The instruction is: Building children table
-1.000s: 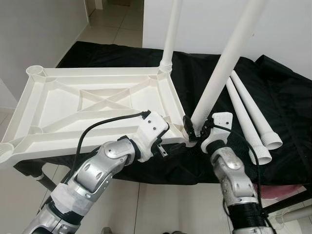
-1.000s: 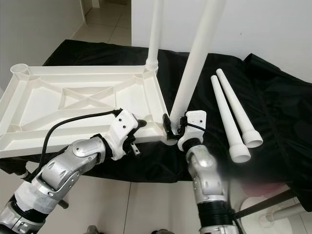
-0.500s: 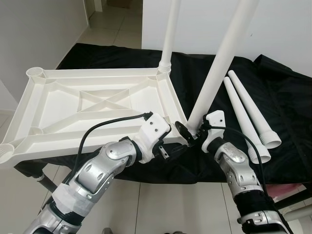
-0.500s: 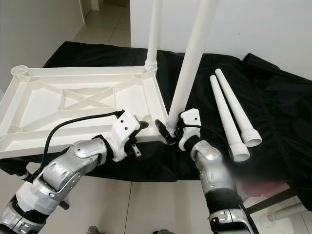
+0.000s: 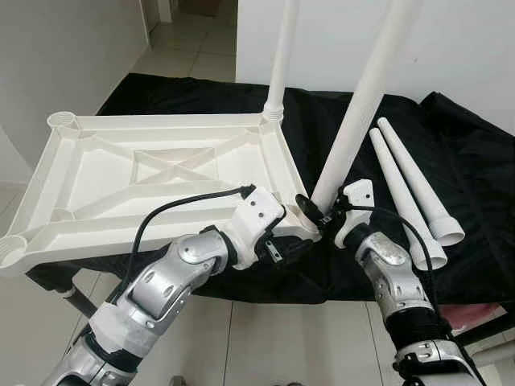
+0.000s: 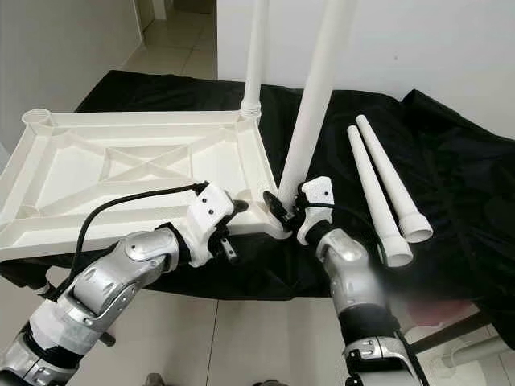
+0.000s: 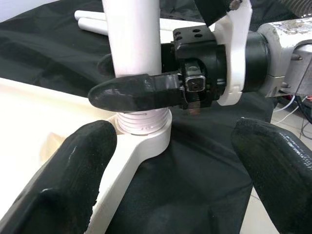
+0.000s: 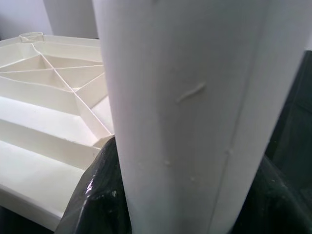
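Observation:
The white plastic tabletop [image 5: 105, 173] lies upside down on a black cloth. One white leg [image 5: 280, 56] stands upright in its far right corner. A second leg [image 5: 354, 112] rises from the near right corner socket [image 7: 146, 141], leaning slightly to the right. My right gripper [image 5: 315, 215] is shut on the foot of this leg [image 8: 185, 97], one black finger [image 7: 131, 92] lying across it. My left gripper [image 5: 280, 233] is open just in front of that corner, its fingers [image 7: 73, 180] spread either side of the socket without touching the leg.
Two loose white legs [image 5: 402, 197] [image 5: 417, 178] lie side by side on the black cloth [image 5: 475, 177] to the right. The tabletop's near left corner [image 5: 12, 249] overhangs the cloth's edge. Tiled floor lies below and a white wall behind.
My right gripper has stayed with the leg's foot, at the corner socket. The leg stands more upright. My left gripper has crept a little closer to the corner.

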Tool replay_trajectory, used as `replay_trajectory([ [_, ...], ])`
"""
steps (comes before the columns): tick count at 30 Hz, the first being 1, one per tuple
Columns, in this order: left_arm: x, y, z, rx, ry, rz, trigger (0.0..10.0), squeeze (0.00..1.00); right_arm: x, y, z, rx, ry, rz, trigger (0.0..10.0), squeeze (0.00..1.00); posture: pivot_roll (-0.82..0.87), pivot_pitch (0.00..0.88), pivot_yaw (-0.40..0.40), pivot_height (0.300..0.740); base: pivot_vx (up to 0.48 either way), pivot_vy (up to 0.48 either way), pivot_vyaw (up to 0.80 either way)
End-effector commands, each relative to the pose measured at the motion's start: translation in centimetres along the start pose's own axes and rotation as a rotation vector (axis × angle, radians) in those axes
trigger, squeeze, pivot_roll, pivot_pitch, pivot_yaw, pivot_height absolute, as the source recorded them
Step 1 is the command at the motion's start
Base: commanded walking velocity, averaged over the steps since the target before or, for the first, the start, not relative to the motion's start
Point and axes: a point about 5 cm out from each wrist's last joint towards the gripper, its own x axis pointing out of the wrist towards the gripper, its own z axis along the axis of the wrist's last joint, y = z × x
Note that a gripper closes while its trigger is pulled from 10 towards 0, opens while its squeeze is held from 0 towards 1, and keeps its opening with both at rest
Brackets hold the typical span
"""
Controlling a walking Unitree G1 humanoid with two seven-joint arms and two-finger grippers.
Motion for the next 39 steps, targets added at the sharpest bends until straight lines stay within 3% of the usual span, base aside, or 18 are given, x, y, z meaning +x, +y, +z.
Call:
replay_trajectory([
  [1,0.1,-0.7,0.1,0.017,0.008,-0.094,10.0,0.0,-0.5,-0.3,-1.2,0.029,0.05,-0.048,10.0,0.0,0.01,0.055,-0.022,0.74,0.0,0.0,0.0],
  [13,-0.1,-0.8,-0.1,0.013,0.016,-0.093,10.0,0.0,-0.5,0.7,-1.6,0.072,0.052,-0.198,10.0,0.0,0.01,0.061,-0.03,0.74,0.0,0.0,0.0],
  [15,-0.1,-0.5,-0.2,0.014,0.022,-0.078,10.0,0.0,-0.5,0.8,-1.6,0.105,0.07,-0.309,10.0,0.0,0.0,0.061,-0.035,0.74,0.0,0.0,0.0],
  [17,-0.1,-0.5,-0.2,0.014,0.022,-0.078,10.0,0.0,-0.5,0.8,-1.6,0.105,0.07,-0.309,10.0,0.0,0.0,0.061,-0.035,0.74,0.0,0.0,0.0],
  [21,-0.3,0.0,-0.4,0.015,0.031,-0.052,10.0,0.0,-0.7,1.1,-1.7,0.134,0.095,-0.437,10.0,0.0,0.0,0.06,-0.038,0.74,0.0,0.0,0.0],
  [23,-0.4,0.1,-1.0,0.063,0.066,-0.042,10.0,0.0,-0.9,2.0,-1.5,0.134,0.092,-0.521,10.0,0.0,0.0,0.06,-0.043,0.74,0.0,0.0,0.0],
  [26,-0.4,0.1,-1.0,0.063,0.066,-0.042,10.0,0.0,-0.9,2.0,-1.5,0.134,0.092,-0.521,10.0,0.0,0.0,0.06,-0.043,0.74,0.0,0.0,0.0],
  [27,-0.4,0.1,-1.2,0.064,0.073,-0.036,10.0,0.0,-1.0,3.2,-1.7,0.172,0.092,-0.584,10.0,0.0,0.0,0.058,-0.047,0.74,0.0,0.0,0.0],
  [32,-0.4,0.1,-1.2,0.049,0.066,-0.026,10.0,0.0,-0.9,3.8,-1.9,0.219,0.098,-0.606,10.0,0.0,0.0,0.058,-0.048,0.74,0.0,0.0,0.0],
  [34,-0.5,0.1,-1.2,0.034,0.063,-0.007,10.0,0.0,-0.5,4.8,-1.5,0.26,0.071,-0.597,10.0,0.0,0.0,0.053,-0.042,0.74,0.0,0.0,0.0],
  [39,-0.4,0.0,-1.3,0.032,0.064,-0.015,10.0,0.0,-0.6,4.9,-1.1,0.264,0.049,-0.586,10.0,0.0,0.0,0.046,-0.042,0.74,0.0,0.0,0.0],
])
